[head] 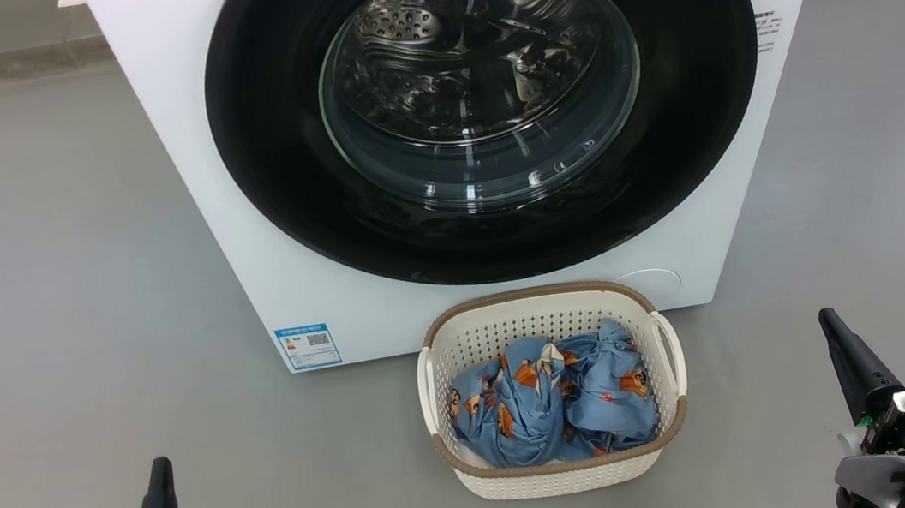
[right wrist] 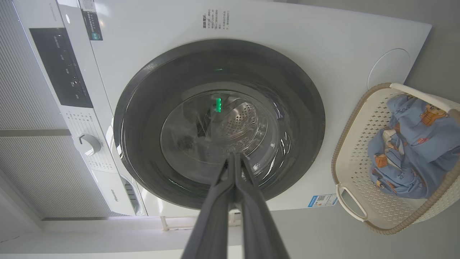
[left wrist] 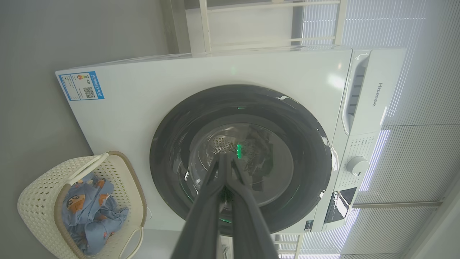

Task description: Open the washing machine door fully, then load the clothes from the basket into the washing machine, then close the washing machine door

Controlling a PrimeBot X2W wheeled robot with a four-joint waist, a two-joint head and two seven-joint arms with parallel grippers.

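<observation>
step 1: washing machine door (head: 487,112) shut | left gripper (head: 160,471), right gripper (head: 830,321) pressed together, empty | next, likely: hook door edge, swing wide

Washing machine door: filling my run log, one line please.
door shut | clothes in basket | left tool shut | right tool shut

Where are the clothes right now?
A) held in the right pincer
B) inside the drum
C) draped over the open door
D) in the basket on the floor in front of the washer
D: the clothes lie bundled in the basket, which stands on the floor just before the washing machine, and the washing machine door is shut.
</observation>
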